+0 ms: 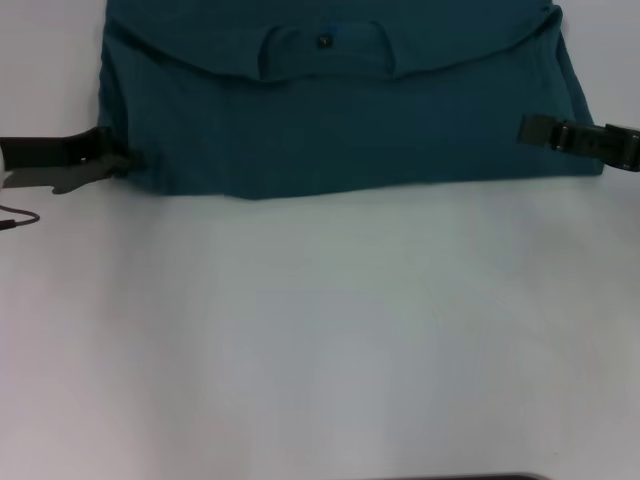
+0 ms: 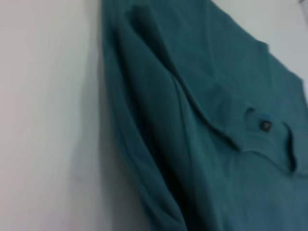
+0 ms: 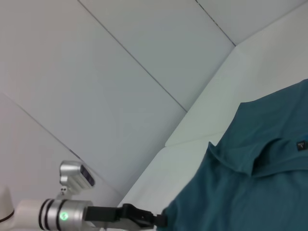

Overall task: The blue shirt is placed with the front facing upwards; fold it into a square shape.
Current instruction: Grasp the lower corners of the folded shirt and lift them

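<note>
Holding now: I have my left gripper (image 1: 118, 160) at the left edge of the blue shirt (image 1: 340, 120); it looks pinched on the cloth.
Right gripper (image 1: 535, 131): over the shirt's right edge; I cannot tell its grip.
Shirt: partly folded, at the far side of the white table (image 1: 320, 340).
Risk: I think one corner could slip out, so the fold goes crooked.

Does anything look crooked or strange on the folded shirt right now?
Nothing is damaged. The blue shirt is folded unevenly: the top layer's edge curves instead of lying straight. The left gripper and the right gripper are at its side edges.
</note>
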Robot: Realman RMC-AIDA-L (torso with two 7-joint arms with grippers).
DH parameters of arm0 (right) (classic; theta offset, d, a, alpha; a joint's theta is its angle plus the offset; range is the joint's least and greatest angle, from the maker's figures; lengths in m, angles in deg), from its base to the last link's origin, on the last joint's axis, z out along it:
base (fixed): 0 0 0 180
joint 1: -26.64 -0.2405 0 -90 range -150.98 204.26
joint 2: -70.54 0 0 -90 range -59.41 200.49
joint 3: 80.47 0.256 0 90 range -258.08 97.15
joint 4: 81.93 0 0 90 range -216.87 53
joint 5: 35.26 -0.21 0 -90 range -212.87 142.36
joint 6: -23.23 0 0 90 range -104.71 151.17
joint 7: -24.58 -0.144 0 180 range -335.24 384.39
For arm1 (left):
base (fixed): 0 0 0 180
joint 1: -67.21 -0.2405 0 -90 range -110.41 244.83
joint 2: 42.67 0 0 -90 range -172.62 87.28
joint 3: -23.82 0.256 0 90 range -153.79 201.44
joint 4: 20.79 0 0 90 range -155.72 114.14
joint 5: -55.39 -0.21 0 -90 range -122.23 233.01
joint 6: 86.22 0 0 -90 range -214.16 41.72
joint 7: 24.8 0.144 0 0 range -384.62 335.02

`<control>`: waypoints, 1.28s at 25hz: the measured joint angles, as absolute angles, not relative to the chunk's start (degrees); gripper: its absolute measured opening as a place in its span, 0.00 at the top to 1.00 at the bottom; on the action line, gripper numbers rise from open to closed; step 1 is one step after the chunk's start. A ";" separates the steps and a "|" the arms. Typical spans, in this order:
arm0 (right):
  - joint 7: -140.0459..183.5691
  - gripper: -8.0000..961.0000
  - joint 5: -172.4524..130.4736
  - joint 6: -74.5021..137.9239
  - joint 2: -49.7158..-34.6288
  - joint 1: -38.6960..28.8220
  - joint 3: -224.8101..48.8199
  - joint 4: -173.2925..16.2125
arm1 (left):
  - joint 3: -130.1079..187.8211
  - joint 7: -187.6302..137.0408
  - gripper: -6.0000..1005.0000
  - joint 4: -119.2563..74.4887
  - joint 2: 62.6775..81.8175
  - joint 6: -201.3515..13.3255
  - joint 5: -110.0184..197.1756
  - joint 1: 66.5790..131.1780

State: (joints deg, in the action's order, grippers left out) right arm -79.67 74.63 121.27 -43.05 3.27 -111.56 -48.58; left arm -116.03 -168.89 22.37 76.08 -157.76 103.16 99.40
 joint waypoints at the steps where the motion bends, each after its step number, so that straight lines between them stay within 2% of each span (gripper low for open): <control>1: -79.67 0.07 74.63 121.27 -43.05 3.27 -111.56 -48.58 | -116.85 -168.81 0.96 22.61 76.00 -159.04 103.22 99.37; 3: -81.80 0.07 76.03 121.05 -42.41 2.97 -111.94 -48.15 | -119.22 -168.86 0.99 23.44 75.41 -163.08 103.24 99.11; 10: -94.79 0.07 86.07 113.59 -37.75 -0.04 -112.11 -43.86 | -121.83 -170.20 0.99 23.64 71.54 -170.43 103.07 98.91; 16: -101.92 0.07 96.66 111.34 -35.74 -5.30 -112.26 -40.77 | -121.42 -170.14 0.99 23.55 70.87 -170.50 102.79 99.16; 20: -105.32 0.07 103.15 111.80 -35.52 -8.82 -112.39 -40.19 | -121.19 -169.87 0.99 23.50 71.28 -170.83 102.76 99.32; 23: -106.25 0.07 106.48 111.58 -35.89 -10.68 -112.96 -40.17 | -121.17 -169.76 0.99 23.77 71.52 -171.35 102.82 99.28; 32: -104.84 0.07 108.15 108.03 -36.79 -10.56 -115.76 -41.28 | -121.45 -169.66 0.99 23.86 71.63 -171.73 103.15 100.08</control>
